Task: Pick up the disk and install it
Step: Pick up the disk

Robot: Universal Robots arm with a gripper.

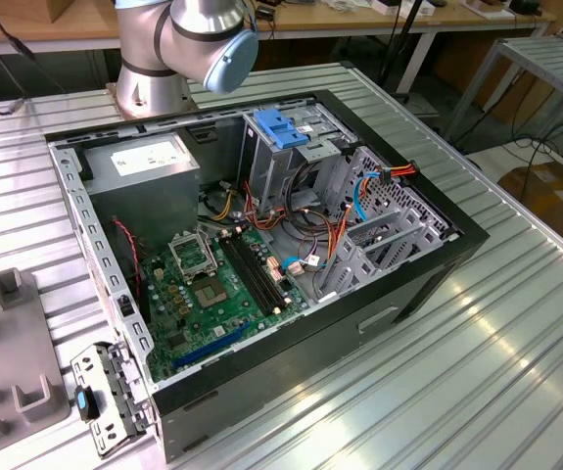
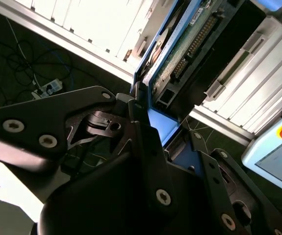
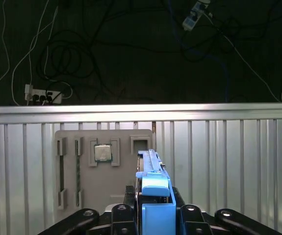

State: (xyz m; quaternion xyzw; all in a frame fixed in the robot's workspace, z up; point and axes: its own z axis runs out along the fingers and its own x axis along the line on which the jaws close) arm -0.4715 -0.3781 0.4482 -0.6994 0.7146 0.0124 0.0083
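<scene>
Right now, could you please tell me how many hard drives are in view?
1. The hard drive is gripped in the claw, seen in both wrist views. Others may sit hidden inside the computer case.

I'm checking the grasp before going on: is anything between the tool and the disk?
Nothing visible. In both wrist views the disk sits clamped in the tool, gripped at its blue side rails, with no cable or part between them. In the first wrist view the ribbed metal table lies behind it.
</scene>
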